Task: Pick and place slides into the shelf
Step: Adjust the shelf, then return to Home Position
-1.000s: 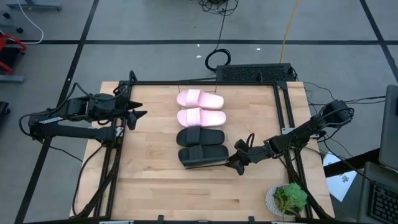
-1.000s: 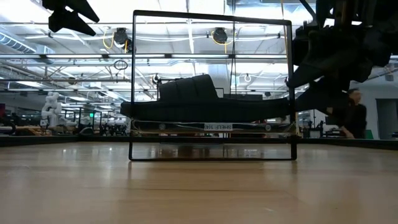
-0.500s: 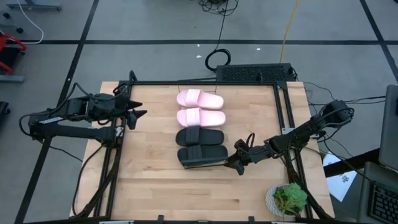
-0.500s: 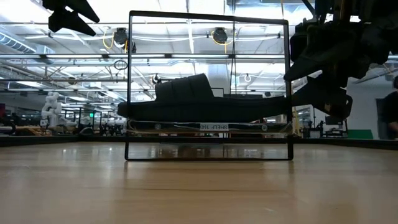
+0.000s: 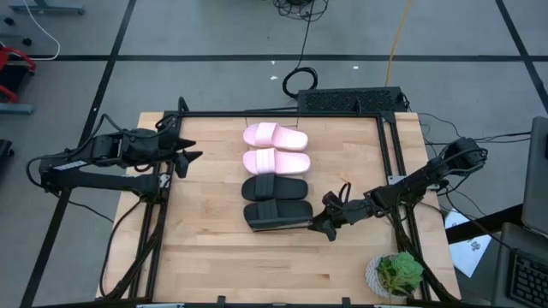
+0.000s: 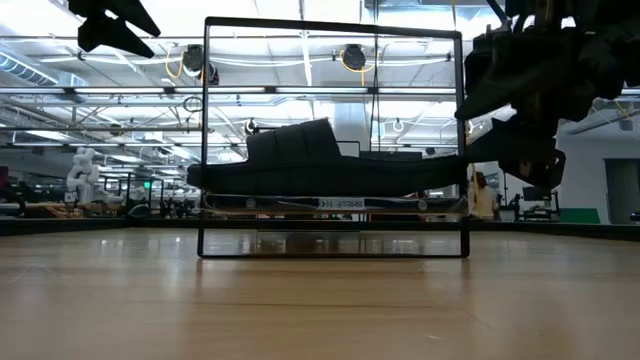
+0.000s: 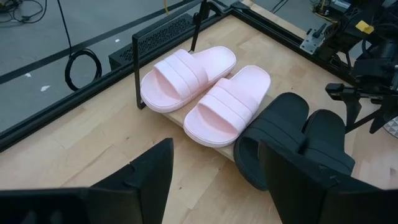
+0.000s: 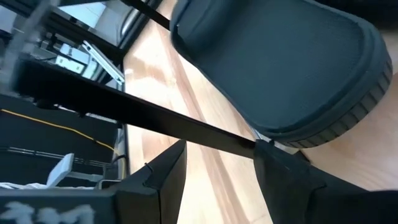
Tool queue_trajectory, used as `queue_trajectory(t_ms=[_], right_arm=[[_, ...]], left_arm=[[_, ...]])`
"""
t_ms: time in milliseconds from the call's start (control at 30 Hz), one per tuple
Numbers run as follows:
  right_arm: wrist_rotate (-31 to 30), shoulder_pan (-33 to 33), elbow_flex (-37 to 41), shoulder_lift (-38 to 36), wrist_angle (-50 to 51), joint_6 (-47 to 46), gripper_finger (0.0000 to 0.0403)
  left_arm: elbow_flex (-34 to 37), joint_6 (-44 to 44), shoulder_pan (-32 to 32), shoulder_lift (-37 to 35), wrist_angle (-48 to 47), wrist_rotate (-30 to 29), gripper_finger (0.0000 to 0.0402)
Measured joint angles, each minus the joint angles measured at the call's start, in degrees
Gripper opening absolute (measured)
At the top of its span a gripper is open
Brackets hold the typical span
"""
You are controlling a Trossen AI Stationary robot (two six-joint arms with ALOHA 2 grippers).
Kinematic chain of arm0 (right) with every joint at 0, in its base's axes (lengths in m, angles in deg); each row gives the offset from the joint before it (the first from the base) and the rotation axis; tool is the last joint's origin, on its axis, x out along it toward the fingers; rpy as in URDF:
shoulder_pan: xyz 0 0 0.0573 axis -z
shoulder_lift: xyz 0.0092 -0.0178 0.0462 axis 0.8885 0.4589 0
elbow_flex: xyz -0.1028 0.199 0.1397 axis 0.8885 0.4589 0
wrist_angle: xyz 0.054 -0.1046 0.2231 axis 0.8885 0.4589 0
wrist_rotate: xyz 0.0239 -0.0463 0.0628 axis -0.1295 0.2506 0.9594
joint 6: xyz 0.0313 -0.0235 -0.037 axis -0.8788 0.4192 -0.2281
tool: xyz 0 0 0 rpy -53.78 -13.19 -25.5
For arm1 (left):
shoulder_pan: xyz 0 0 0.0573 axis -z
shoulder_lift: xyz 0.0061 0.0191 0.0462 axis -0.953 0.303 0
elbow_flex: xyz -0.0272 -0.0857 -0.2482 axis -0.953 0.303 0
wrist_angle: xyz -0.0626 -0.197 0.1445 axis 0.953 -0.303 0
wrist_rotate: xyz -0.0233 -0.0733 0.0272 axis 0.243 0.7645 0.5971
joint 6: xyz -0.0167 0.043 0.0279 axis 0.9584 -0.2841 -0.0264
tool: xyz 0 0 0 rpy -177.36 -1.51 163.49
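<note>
We find all four slides on the shelf (image 5: 276, 228), long axes across the tabletop (image 5: 205, 257). Right gripper (image 5: 323, 224), jaws apart, sits at the near black slide (image 5: 278, 214) heel. Left gripper (image 5: 190, 157) waits, jaws apart, well away.

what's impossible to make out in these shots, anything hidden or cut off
- Low view: the nearest black slide hides the three slides behind it.
- High view: the slides cover the shelf board almost wholly; only its near edge shows.
- Right wrist view: the black slide's heel end fills the upper right of the picture; whether the right gripper touches the shelf rail cannot be told.
- Low view: the shelf's label is too small to read.
</note>
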Motion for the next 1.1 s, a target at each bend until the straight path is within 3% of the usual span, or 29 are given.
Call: queue_trajectory(t_ms=[567,833,1100], right_arm=[[6.1,-0.5,-1.5,6.7,-8.2,-2.6,0.0173],[15.2,-1.6,-1.4,2.7,5.9,-7.5,0.0173],[8.0,0.0,-1.4,-8.6,17.8,-7.5,0.0173]], left_arm=[[0.0,-0.6,0.0,0.0,-0.1,0.0,0.0234],[0.0,-0.9,-0.6,-1.2,-9.2,-1.6,0.0234],[-2.6,-1.1,-2.6,-6.9,-11.3,0.1,0.0234]])
